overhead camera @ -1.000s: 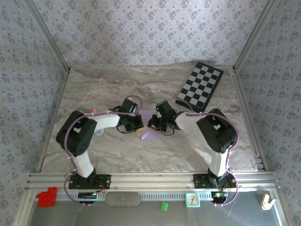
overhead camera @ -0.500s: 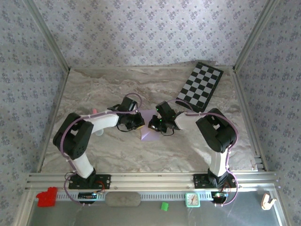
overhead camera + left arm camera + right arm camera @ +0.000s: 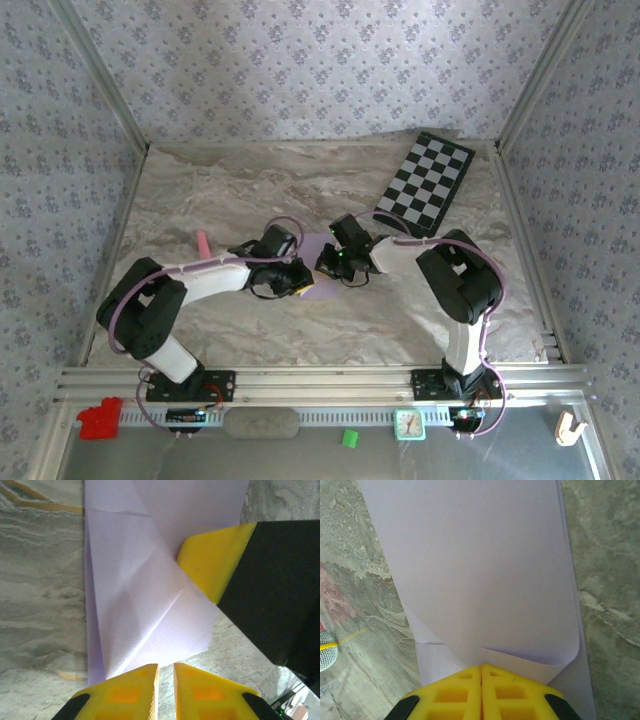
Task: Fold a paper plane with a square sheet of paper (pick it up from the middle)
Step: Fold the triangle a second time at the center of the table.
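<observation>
Thin creased lilac paper (image 3: 145, 595), mid bench (image 3: 250, 190). Right gripper (image 3: 481, 669) closed together, tips atop fold; left gripper (image 3: 165, 667) slightly parted at paper's edge.

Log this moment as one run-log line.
stage: folding | paper: partly folded | left end effector: slightly open, empty | right end effector: shut, tip on paper
</observation>
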